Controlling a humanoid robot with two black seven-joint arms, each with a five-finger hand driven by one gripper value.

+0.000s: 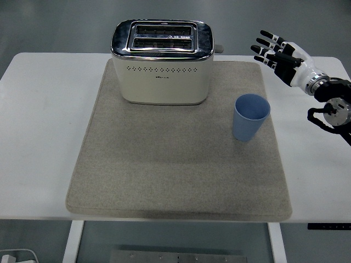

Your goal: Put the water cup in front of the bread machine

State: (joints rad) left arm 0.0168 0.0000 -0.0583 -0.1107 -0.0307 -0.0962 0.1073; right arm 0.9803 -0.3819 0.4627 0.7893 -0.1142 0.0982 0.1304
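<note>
A blue water cup (250, 117) stands upright on the right part of a beige mat (164, 164), to the right of and nearer than the bread machine. The cream and chrome bread machine (162, 62), a two-slot toaster, sits at the mat's far middle. My right hand (272, 50) hovers above the table's right side, beyond and to the right of the cup, with its fingers spread and holding nothing. It is well apart from the cup. My left arm does not show.
The white table (38, 126) extends past the mat on both sides. The toaster's lever knob (219, 49) sticks out on its right side. A bare stretch of mat lies in front of the toaster.
</note>
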